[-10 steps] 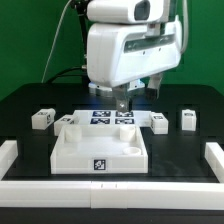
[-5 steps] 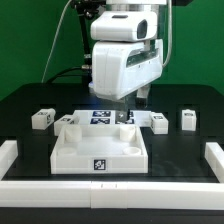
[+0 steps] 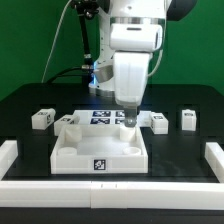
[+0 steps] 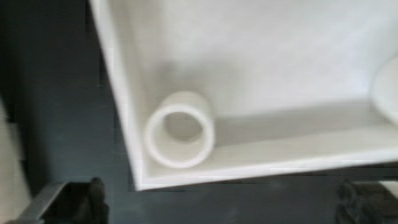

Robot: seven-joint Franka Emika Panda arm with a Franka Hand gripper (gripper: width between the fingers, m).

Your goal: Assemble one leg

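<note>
The large white tray-like part (image 3: 100,150) lies in the middle of the black table. Small white legs with tags lie around it: two at the exterior view's left (image 3: 42,119), two at its right (image 3: 158,122) (image 3: 188,119). My gripper (image 3: 127,116) hangs just above the tray's far right corner. In the wrist view the tray's corner (image 4: 267,60) with a round socket (image 4: 180,128) fills the picture. My gripper (image 4: 222,203) is open and empty, with the dark fingertips (image 4: 71,200) wide apart and no leg between them.
The marker board (image 3: 104,116) lies behind the tray, partly hidden by my gripper. Low white rails stand at the table's left (image 3: 8,155), right (image 3: 215,156) and front (image 3: 110,190) edges. Cables hang behind the arm.
The arm has come down and the wrist has turned. The gripper is now low over the tray's far right corner. No part has moved.
</note>
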